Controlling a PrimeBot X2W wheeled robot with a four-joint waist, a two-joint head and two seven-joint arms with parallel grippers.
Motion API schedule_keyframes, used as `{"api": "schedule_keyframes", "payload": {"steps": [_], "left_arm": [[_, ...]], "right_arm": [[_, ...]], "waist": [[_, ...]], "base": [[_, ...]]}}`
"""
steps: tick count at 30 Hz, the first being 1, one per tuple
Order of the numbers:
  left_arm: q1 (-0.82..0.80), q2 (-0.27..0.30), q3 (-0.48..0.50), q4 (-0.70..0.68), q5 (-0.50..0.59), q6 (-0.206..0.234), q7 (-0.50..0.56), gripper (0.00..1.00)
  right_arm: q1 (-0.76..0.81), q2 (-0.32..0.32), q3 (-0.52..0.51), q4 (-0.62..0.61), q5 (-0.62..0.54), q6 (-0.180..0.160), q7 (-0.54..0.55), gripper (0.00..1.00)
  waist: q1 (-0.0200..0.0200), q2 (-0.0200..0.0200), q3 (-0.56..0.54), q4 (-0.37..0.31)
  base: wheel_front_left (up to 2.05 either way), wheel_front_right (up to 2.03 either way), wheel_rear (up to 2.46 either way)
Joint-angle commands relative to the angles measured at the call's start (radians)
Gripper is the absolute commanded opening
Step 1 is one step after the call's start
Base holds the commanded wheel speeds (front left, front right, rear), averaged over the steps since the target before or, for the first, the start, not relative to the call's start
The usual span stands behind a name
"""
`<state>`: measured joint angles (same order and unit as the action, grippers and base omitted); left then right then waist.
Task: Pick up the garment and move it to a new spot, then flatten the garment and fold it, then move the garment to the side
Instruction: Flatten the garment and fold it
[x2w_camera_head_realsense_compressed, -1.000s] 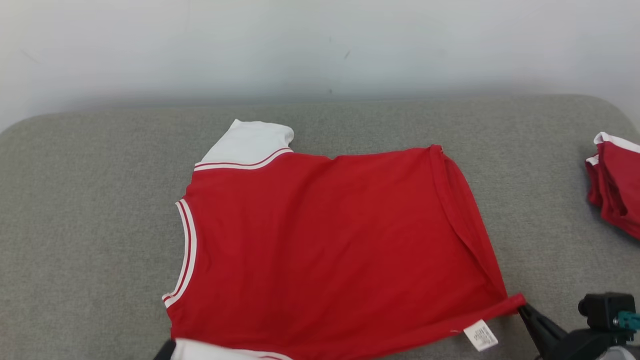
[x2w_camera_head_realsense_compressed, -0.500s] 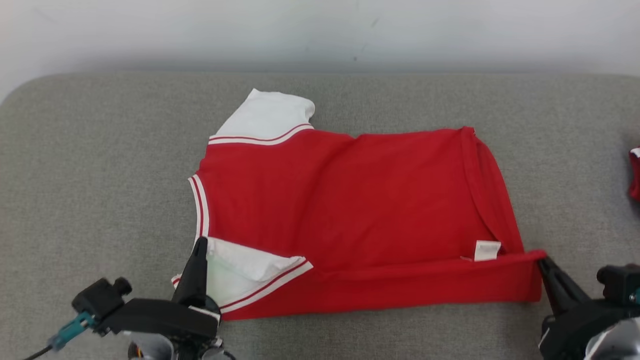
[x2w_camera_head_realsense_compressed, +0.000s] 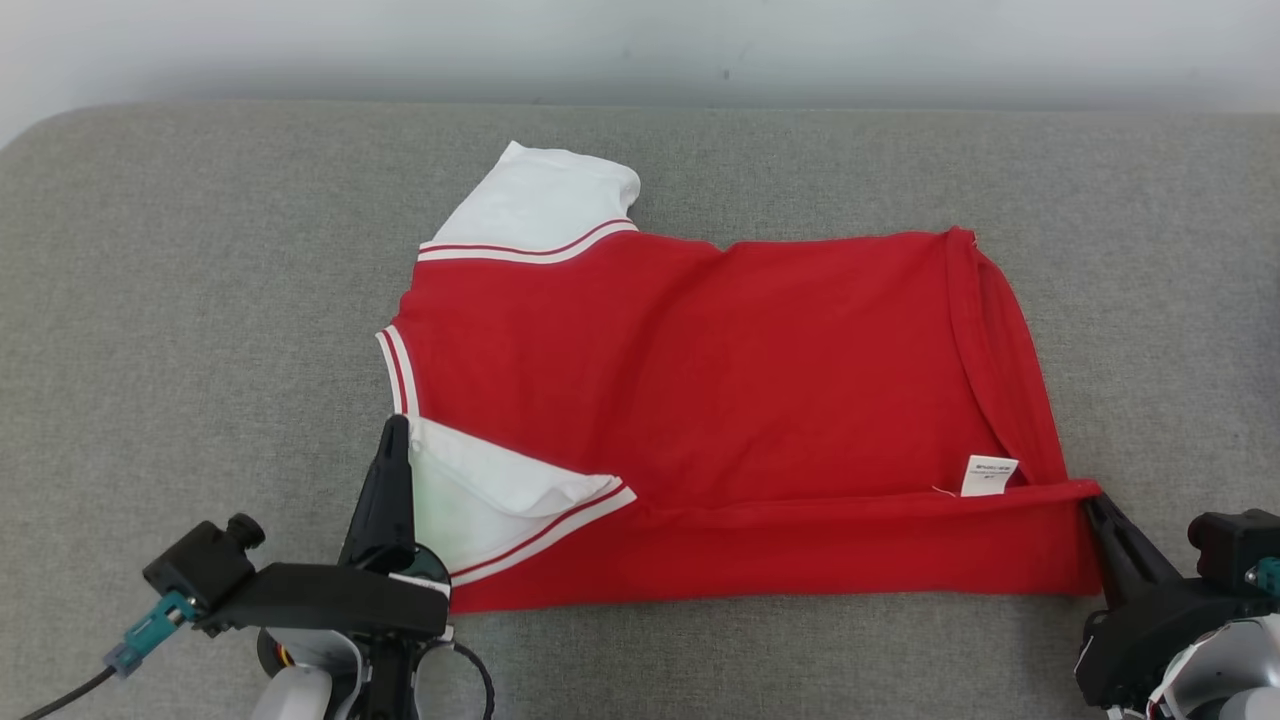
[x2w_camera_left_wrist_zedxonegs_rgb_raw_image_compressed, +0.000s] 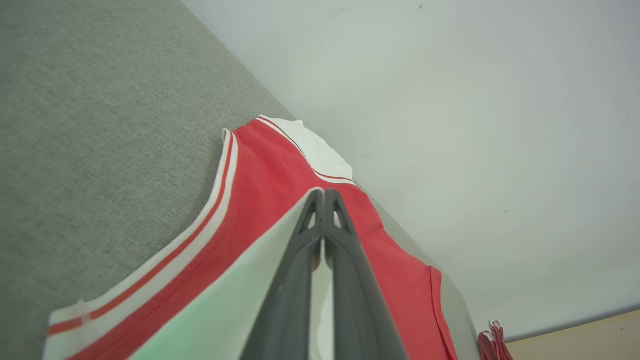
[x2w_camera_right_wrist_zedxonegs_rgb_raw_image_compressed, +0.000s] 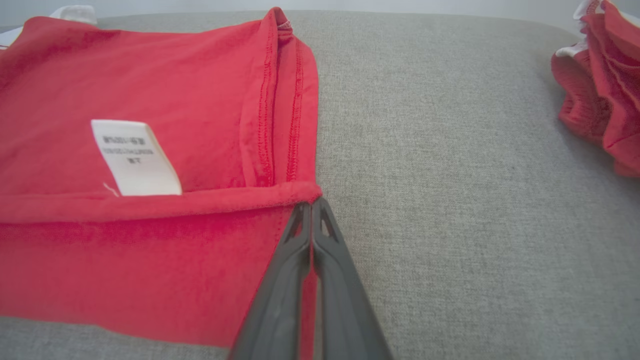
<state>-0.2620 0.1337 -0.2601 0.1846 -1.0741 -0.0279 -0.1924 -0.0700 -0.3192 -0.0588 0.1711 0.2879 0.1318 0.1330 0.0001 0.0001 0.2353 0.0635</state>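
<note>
The red garment (x2w_camera_head_realsense_compressed: 720, 400) lies in the middle of the soft grey surface (x2w_camera_head_realsense_compressed: 180, 300), a bit closer to the near edge. Its long side runs from left to right. The neck end points to the left edge, and the bottom hem points to the right edge. The far sleeve (x2w_camera_head_realsense_compressed: 540, 200) is white and sticks out toward the far edge. The near sleeve (x2w_camera_head_realsense_compressed: 480, 500), white too, is turned over on top of the red part. The whole near side of the garment is folded up in a long strip that runs along the near edge. A small white tag (x2w_camera_head_realsense_compressed: 990, 475) sits just behind the fold, near its right end.

The left gripper (x2w_camera_head_realsense_compressed: 397, 425) is pinched tight on the edge of the near sleeve. The right gripper (x2w_camera_head_realsense_compressed: 1092, 503) is pinched tight on the right end of the fold, at the hem corner. A heap of red cloth (x2w_camera_right_wrist_zedxonegs_rgb_raw_image_compressed: 600, 75) lies well apart from the garment, off to the right.
</note>
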Motion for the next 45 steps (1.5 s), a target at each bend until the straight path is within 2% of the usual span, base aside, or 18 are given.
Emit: {"api": "schedule_keyframes", "payload": {"steps": [1, 8, 9, 14, 15, 16, 17, 18, 19, 23, 29, 34, 41, 44, 45], "left_arm": [[-0.017, -0.003, 0.001, -0.001, 0.007, -0.002, -0.006, 0.0], [-0.043, -0.007, -0.005, 0.018, 0.039, -0.008, -0.029, 0.0], [-0.094, -0.012, -0.019, 0.054, 0.07, -0.021, -0.037, 0.0], [-0.118, -0.01, -0.027, 0.095, 0.086, -0.022, -0.042, 0.0], [-0.125, -0.01, -0.023, 0.105, 0.092, -0.016, -0.045, 0.0], [-0.132, -0.008, -0.018, 0.117, 0.099, -0.007, -0.048, 0.0], [-0.136, -0.006, -0.016, 0.127, 0.11, -0.004, -0.051, 0.0], [-0.137, -0.004, -0.016, 0.141, 0.123, 0.003, -0.054, 0.63], [-0.139, 0.004, -0.021, 0.154, 0.145, 0.01, -0.056, 1.0], [-0.116, 0.028, -0.017, 0.174, 0.235, 0.031, -0.071, 1.0], [-0.003, 0.095, -0.044, 0.156, 0.384, 0.099, -0.067, 1.0], [0.058, 0.113, -0.08, 0.158, 0.394, 0.117, -0.009, 1.0], [0.064, 0.127, -0.096, 0.21, 0.419, 0.202, 0.082, 1.0], [0.064, 0.118, -0.102, 0.218, 0.403, 0.208, 0.112, 1.0], [0.065, 0.115, -0.102, 0.219, 0.394, 0.206, 0.123, 0.48]], "right_arm": [[0.008, 0.005, -0.003, 0.0, 0.001, -0.002, 0.0, 0.0], [-0.021, 0.041, -0.023, 0.015, -0.023, -0.002, -0.011, 0.0], [-0.047, 0.063, -0.022, 0.051, -0.065, -0.002, 0.002, 0.0], [-0.053, 0.077, -0.022, 0.069, -0.084, -0.002, -0.003, 0.0], [-0.055, 0.082, -0.027, 0.071, -0.088, -0.002, -0.01, 0.39], [-0.057, 0.089, -0.032, 0.076, -0.087, -0.002, -0.012, 1.0], [-0.061, 0.094, -0.034, 0.08, -0.093, -0.002, -0.015, 1.0], [-0.065, 0.1, -0.036, 0.084, -0.097, -0.002, -0.017, 1.0], [-0.068, 0.103, -0.037, 0.087, -0.1, -0.002, -0.016, 1.0], [-0.057, 0.12, -0.052, 0.079, -0.102, -0.002, -0.012, 1.0], [-0.002, 0.141, -0.106, 0.031, -0.086, -0.003, 0.039, 1.0], [0.035, 0.157, -0.135, -0.011, -0.096, -0.003, 0.086, 1.0], [0.06, 0.183, -0.138, -0.06, -0.105, -0.003, 0.12, 1.0], [0.058, 0.191, -0.134, -0.069, -0.106, -0.003, 0.131, 1.0], [0.056, 0.193, -0.137, -0.069, -0.107, -0.003, 0.138, 1.0]], "waist": [[-0.0001, -0.0001, -0.001, 0.0], [-0.0001, -0.0001, -0.001, -0.008], [-0.0001, -0.0001, 0.002, -0.008], [-0.0001, -0.0001, -0.001, -0.01], [-0.0001, -0.0001, -0.002, -0.01], [-0.0001, -0.0001, -0.003, -0.01], [-0.0001, -0.0001, -0.005, -0.011], [-0.0001, -0.0001, -0.008, -0.012], [-0.0001, -0.0001, -0.011, -0.014], [-0.0001, -0.0001, -0.036, -0.018], [-0.0001, -0.0001, -0.067, -0.018], [-0.0001, -0.0001, -0.076, -0.016], [-0.0001, -0.0001, -0.066, -0.026], [-0.0001, -0.0001, -0.059, -0.033], [-0.0001, -0.0001, -0.056, -0.035]], "base": [[0.0, 0.0, 0.0], [0.0, 0.0, 0.0], [0.0, 0.0, 0.0], [0.0, 0.0, 0.0], [0.0, 0.0, 0.0], [0.0, 0.0, 0.0], [0.0, 0.0, 0.0], [0.0, 0.0, 0.0], [0.0, 0.0, 0.0], [0.0, 0.0, 0.0], [0.0, 0.0, 0.0], [0.0, 0.0, 0.0], [0.0, 0.0, 0.0], [0.0, 0.0, 0.0], [0.0, 0.0, 0.0]]}}
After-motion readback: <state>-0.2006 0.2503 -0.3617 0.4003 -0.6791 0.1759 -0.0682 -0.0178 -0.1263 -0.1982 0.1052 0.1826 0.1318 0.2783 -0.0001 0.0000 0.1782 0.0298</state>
